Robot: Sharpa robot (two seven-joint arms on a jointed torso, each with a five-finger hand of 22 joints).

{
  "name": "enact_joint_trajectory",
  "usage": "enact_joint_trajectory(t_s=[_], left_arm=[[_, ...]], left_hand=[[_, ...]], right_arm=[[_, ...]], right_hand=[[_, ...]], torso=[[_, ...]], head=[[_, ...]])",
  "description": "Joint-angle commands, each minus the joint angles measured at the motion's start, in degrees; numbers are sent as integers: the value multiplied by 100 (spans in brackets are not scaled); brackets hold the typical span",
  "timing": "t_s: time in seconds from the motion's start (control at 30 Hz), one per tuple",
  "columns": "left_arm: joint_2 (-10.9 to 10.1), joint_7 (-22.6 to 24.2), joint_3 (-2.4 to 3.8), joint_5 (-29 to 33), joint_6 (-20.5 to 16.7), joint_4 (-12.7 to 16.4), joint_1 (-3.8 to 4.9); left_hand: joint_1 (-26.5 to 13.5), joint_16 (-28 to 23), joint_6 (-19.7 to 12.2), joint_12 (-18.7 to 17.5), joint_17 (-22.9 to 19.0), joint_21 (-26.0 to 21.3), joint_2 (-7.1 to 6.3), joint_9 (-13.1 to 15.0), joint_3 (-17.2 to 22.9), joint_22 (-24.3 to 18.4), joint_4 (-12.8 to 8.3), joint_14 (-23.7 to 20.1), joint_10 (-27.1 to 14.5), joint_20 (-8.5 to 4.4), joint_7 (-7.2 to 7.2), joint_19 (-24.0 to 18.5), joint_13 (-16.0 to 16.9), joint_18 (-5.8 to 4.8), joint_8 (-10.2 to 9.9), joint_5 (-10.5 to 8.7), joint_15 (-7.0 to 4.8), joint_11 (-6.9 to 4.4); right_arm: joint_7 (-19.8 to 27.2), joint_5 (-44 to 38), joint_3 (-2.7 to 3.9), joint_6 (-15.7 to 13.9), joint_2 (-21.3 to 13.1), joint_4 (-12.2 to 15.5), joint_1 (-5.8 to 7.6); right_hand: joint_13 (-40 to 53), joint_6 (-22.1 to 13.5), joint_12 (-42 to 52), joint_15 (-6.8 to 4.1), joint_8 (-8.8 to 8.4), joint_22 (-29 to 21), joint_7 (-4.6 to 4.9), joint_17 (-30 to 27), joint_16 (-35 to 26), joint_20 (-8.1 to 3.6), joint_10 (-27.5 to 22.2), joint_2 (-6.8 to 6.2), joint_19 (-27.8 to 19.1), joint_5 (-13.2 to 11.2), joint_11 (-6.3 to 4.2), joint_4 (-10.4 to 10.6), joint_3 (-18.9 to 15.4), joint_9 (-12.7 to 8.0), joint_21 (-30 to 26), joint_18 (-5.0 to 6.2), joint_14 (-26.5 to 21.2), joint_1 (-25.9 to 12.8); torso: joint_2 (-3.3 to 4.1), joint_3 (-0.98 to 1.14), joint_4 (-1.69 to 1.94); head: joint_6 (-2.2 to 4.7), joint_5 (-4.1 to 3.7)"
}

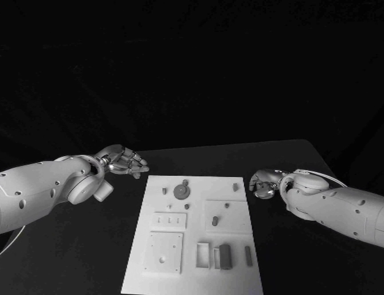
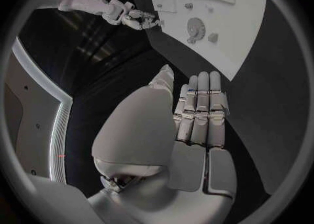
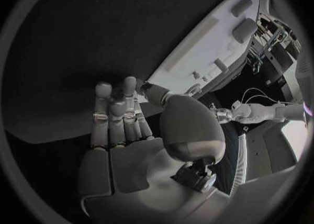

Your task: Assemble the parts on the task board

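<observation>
- Left robot hand (image 1: 123, 161): it hovers over the black worktop (image 1: 85, 246), just beside the far left corner of the task board (image 1: 196, 236) and apart from it. The white arm enters from the left edge of the head view. The fingers are curled loosely, spread a little, and hold nothing. In the left wrist view the same robot hand (image 2: 196, 114) shows its fingers straight and side by side, the palm bare.
- Task board: a white rectangular plate at the middle of the worktop, its long axis running away from the robot. It carries raised square plates and recesses.
- Parts: a round gear-like part (image 1: 182, 192) lies near the far end of the board with a small oval part (image 1: 185, 182) just beyond it. A short peg (image 1: 215, 219) stands in a square panel at mid-board. A dark upright block (image 1: 225, 256) sits in the near right recess. No writing or label can be read.
- Right robot hand (image 1: 264, 184): it hangs just beside the far right edge of the board, not touching it. The fingers are bent inward, yet empty. In the right wrist view this robot hand (image 3: 121, 116) has its fingers upright and close together, gripping nothing.
</observation>
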Motion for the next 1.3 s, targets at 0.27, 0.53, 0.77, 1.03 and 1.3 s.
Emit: enact_joint_trajectory(t_s=[0.27, 0.53, 0.77, 1.03, 1.3], left_arm=[[17, 28, 4, -18, 51, 4, 2], [6, 24, 4, -18, 53, -4, 3], [6, 24, 5, -18, 55, -9, 3], [4, 23, 5, -18, 55, -10, 3], [-6, 20, 5, -19, 50, -11, 3]], left_hand=[[-14, 5, -24, -6, 25, 10, 2, -18, -12, 15, -2, 34, -20, -4, 34, 26, 15, 30, -50, 0, -20, 21], [-13, 3, -30, -11, 33, 8, 0, -21, -11, 18, -2, 35, -27, -5, 38, 27, 18, 29, -56, 0, -21, 25], [-14, 1, -32, -12, 38, 7, 0, -23, -10, 20, -1, 35, -30, -5, 40, 28, 21, 28, -58, 0, -21, 26], [-12, -1, -34, -14, 44, 5, -3, -24, -9, 23, -3, 35, -32, -6, 41, 28, 24, 28, -61, 0, -21, 27], [-11, -3, -34, -15, 49, 4, -4, -26, -9, 25, -3, 35, -33, -7, 42, 29, 26, 28, -63, 0, -22, 27]], right_arm=[[90, -56, -22, 159, 80, 10, -41], [121, -48, -26, 79, 90, 40, -53], [150, -29, -26, 38, 124, 33, -53], [164, -25, -26, -20, 151, 18, -54], [161, -17, -25, -65, 181, 15, -54]], right_hand=[[15, 16, 34, -102, -23, 122, -25, 6, 35, 12, -58, 1, -50, 5, -3, -1, 41, -6, 29, 20, -95, -90], [20, 11, 34, -101, -23, 120, -28, 7, 32, 14, -76, 10, -62, 5, -4, -4, 62, -5, 30, 20, -106, -107], [24, 6, 32, -102, -21, 117, -30, 6, 26, 18, -98, 22, -77, 5, -4, -11, 85, -4, 30, 20, -123, -122], [27, -4, 30, -101, -24, 115, -29, 7, 22, 21, -115, 31, -89, 5, -3, -18, 100, -5, 29, 20, -135, -130], [36, -68, 35, -103, -49, 114, -33, 9, 21, 25, -135, 43, -105, 4, -6, -50, 128, -14, 34, 20, -154, -138]], torso=[[4, -7, 6], [2, -6, 2], [2, -5, 3], [2, -10, 0], [6, -6, 3]], head=[[-17, 17], [-38, 37], [-31, 57], [-38, 79], [-38, 100]])
